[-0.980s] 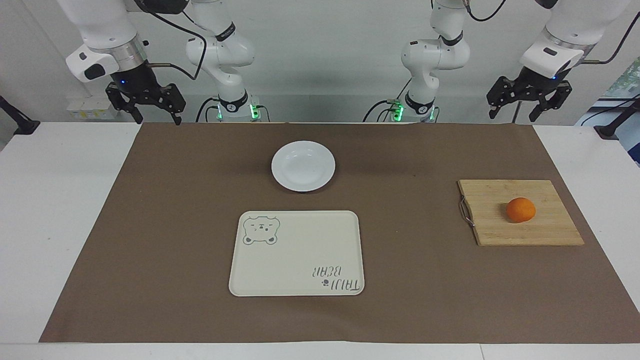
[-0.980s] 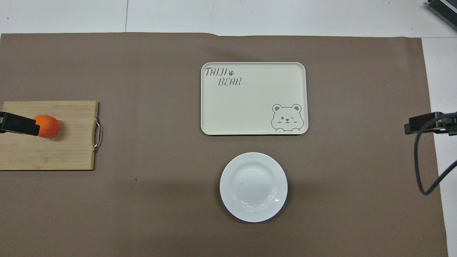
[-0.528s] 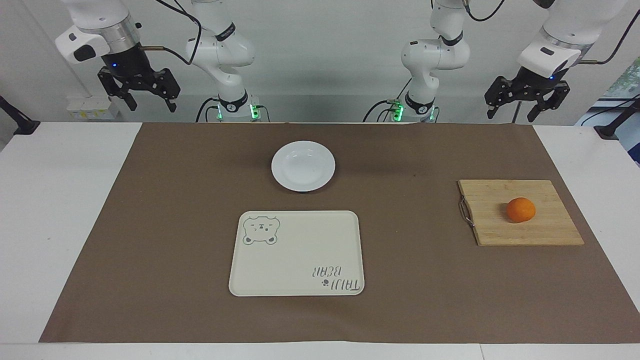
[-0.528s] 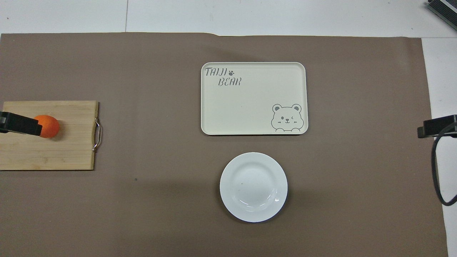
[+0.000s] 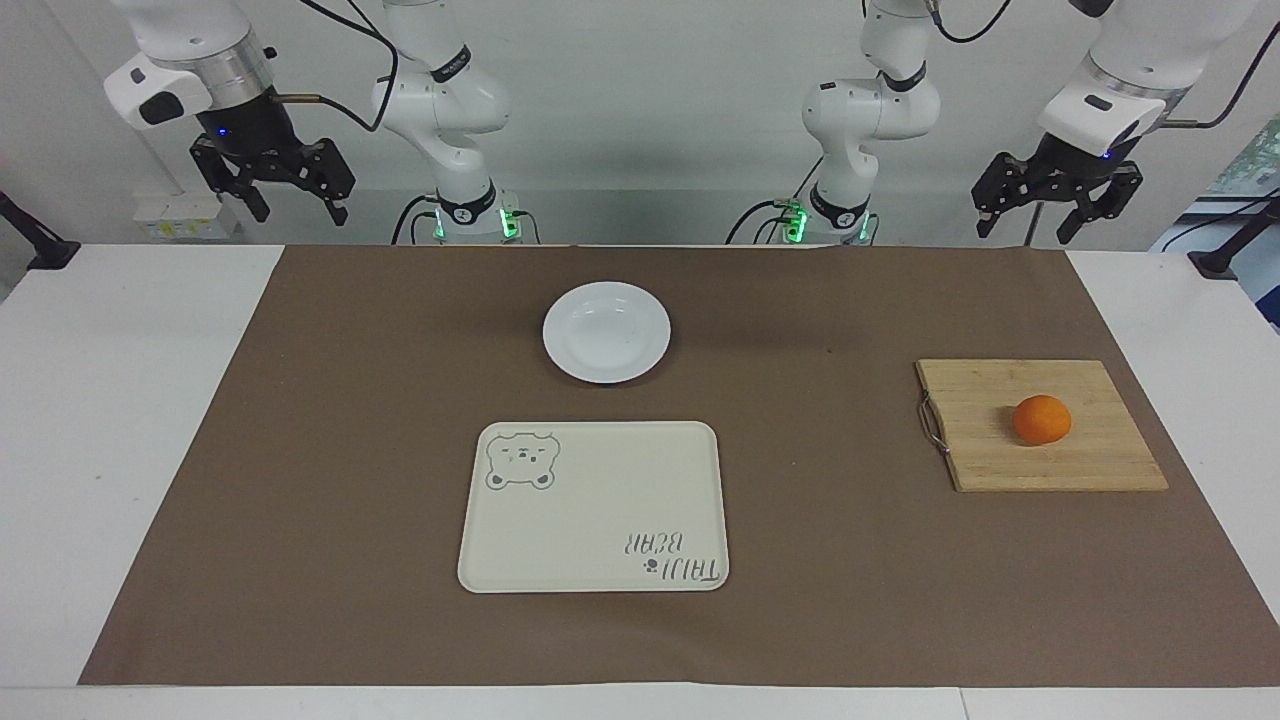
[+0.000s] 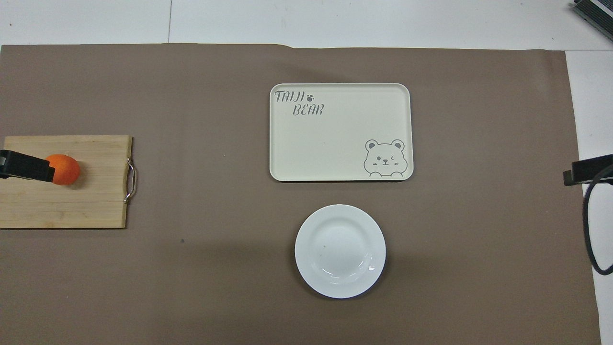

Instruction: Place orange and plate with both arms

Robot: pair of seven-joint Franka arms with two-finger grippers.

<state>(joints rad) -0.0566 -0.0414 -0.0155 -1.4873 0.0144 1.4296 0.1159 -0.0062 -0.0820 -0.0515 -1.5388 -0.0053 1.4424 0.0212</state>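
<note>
facing view: the white counter fills most of the frame under a brown mat. the plate, white and bare, sits on the mat a little above the middle of the frame. below it lies the cream tray with a bear print and upside-down lettering. at middle right, the orange rests on the wooden cutting board, whose metal handle points toward the frame's centre. the right hand hangs in the air at upper left, above the counter's top edge, fingers spread wide and holding nothing. the left hand hangs at upper right, also above the top edge, fingers wide and empty. both hands are well apart from the plate and the orange.

overhead view: the tray is at centre, lettering now upright, with the plate below it, apart from it. the cutting board lies at the middle of the left edge with the orange on it. a black part of the left hand pokes in from the left edge and overlaps the orange in the picture; the facing view shows it raised and clear of the fruit. a black part of the right hand shows at the right edge, with a looping black cable below it, over the mat's edge.
</note>
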